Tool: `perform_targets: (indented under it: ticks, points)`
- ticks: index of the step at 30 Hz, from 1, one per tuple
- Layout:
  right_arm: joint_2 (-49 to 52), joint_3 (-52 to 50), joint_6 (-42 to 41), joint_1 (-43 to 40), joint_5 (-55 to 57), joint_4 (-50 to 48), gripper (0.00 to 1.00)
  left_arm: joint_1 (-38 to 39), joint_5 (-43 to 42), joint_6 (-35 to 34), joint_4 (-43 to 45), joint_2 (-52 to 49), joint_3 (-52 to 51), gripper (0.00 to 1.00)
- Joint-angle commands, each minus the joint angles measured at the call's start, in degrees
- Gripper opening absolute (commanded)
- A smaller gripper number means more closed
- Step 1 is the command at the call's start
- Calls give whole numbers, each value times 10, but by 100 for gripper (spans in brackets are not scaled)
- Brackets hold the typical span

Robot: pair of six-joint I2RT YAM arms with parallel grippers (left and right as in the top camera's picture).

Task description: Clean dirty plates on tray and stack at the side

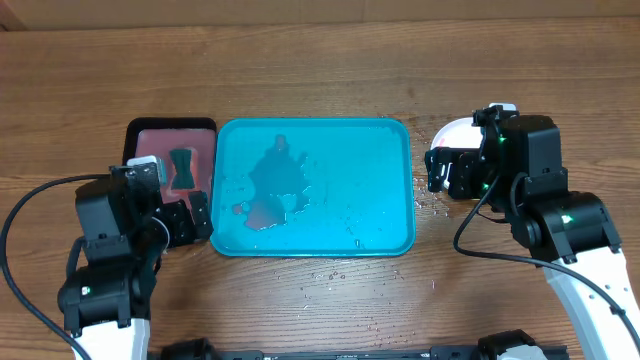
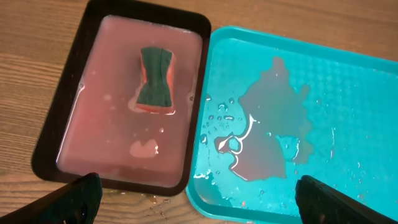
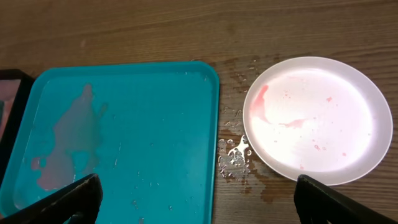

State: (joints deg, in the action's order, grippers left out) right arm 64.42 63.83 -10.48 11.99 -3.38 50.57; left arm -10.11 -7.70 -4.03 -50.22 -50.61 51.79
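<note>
The teal tray (image 1: 390,140) lies mid-table with a reddish puddle (image 1: 275,190) and no plates on it; it also shows in the left wrist view (image 2: 348,81) and right wrist view (image 3: 155,99). A white plate (image 3: 317,118) with faint red smears lies on the wood right of the tray, mostly hidden under my right arm in the overhead view (image 1: 452,130). I cannot tell whether other plates lie under it. My left gripper (image 2: 199,214) is open and empty over the small black tray's near-right part. My right gripper (image 3: 196,214) is open and empty over the gap between tray and plate.
A small black tray (image 1: 140,130) of pinkish water holds a green-and-orange sponge (image 2: 155,78), left of the teal tray. Water drops (image 3: 236,152) wet the wood between the teal tray and the plate.
</note>
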Motion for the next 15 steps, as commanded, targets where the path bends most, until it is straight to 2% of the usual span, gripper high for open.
perform_targets:
  ticks: [1, 9, 15]
  points:
    - [0, -2, 0, -1, 8, -4, 100, 4, 6, 13, -2, -14, -5, 100]
    - [-1, -2, 0, -1, 9, 2, 100, 4, 6, 13, -2, -53, -5, 100]
    - [-25, -3, 29, -2, 25, -61, 100, 4, 6, 13, -2, -88, -5, 100]
